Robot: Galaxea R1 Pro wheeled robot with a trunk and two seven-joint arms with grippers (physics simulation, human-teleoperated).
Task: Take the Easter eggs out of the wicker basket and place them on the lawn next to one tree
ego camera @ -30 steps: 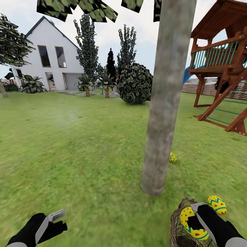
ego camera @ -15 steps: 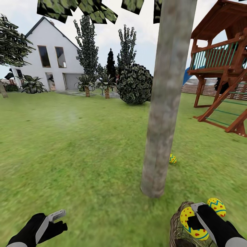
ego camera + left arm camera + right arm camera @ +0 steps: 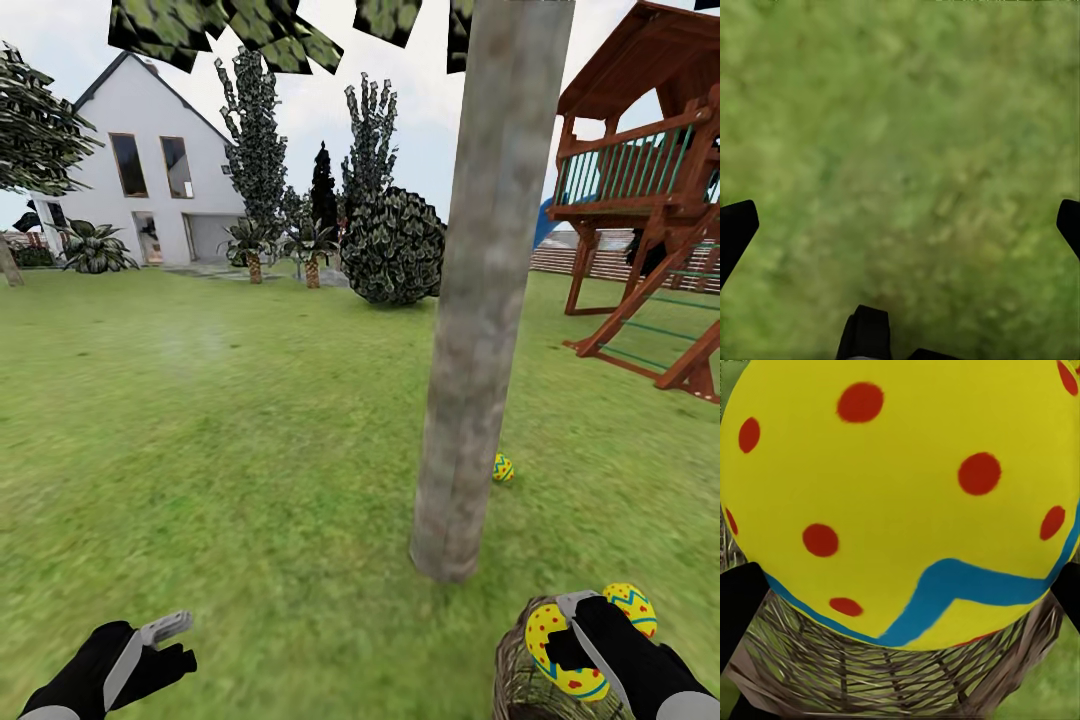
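My right gripper point(image 3: 565, 628) is shut on a yellow Easter egg point(image 3: 545, 632) with red dots and a teal zigzag, held just above the wicker basket point(image 3: 515, 685) at the bottom right. In the right wrist view this egg point(image 3: 900, 472) sits between the fingers, with the basket's weave point(image 3: 892, 675) below it. A second egg point(image 3: 632, 606) shows behind that gripper; whether it rests in the basket or on the grass I cannot tell. A third egg point(image 3: 502, 468) lies on the lawn point(image 3: 250, 450) beside the grey-brown tree point(image 3: 480, 300) trunk. My left gripper point(image 3: 175, 645) hangs open over grass point(image 3: 900, 150).
A wooden play tower point(image 3: 650, 200) stands at the right. A round dark bush point(image 3: 393, 243), narrow cypresses point(image 3: 255, 140) and a white house point(image 3: 140, 170) lie far back. Open grass spreads left of the trunk.
The whole view has shifted down slightly. The basket and the second egg have sunk relative to my right gripper, which keeps its egg. The left gripper has not changed.
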